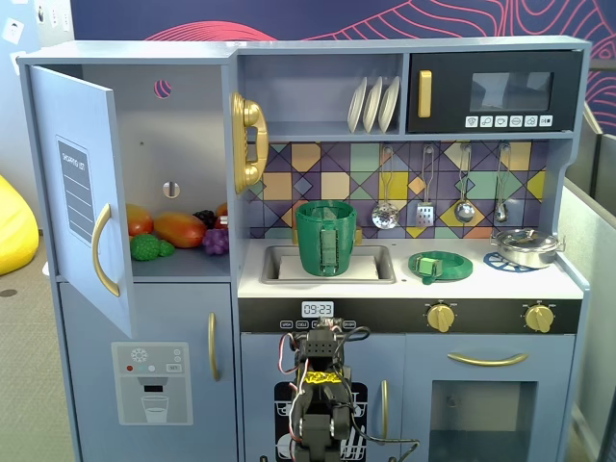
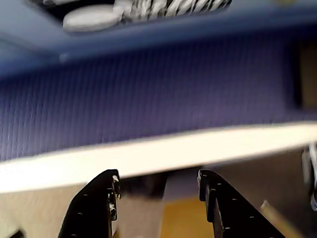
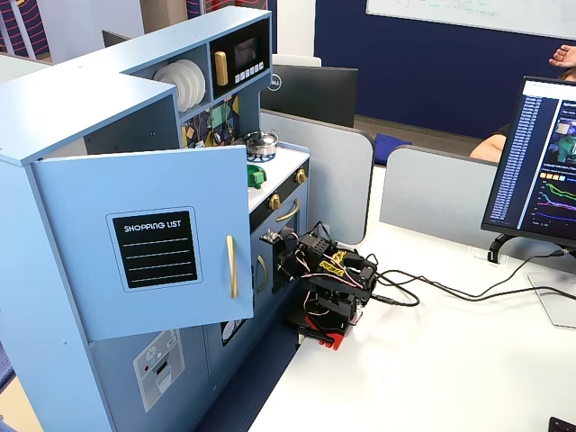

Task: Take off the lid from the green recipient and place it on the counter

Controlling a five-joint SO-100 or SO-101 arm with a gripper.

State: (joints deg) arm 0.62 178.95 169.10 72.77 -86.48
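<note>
The green recipient point(image 1: 325, 238) stands upright in the sink with its top open. The green lid point(image 1: 441, 265) lies flat on the pale counter point(image 1: 500, 281), to the right of the sink in this fixed view. It also shows as a green patch past the open door in the side fixed view point(image 3: 256, 174). My arm point(image 1: 322, 385) is folded low in front of the kitchen's lower doors, well below the counter. In the wrist view my gripper point(image 2: 158, 181) is open and empty, with the black fingers point(image 2: 96, 208) well apart, pointing down at a blurred blue floor.
A steel pan point(image 1: 525, 247) with its lid sits on the right burner. The left cupboard door point(image 1: 82, 192) hangs open, with toy fruit point(image 1: 178, 229) inside. Utensils point(image 1: 425, 188) hang above the counter. A monitor point(image 3: 540, 162) and cables point(image 3: 450, 288) are on the white desk.
</note>
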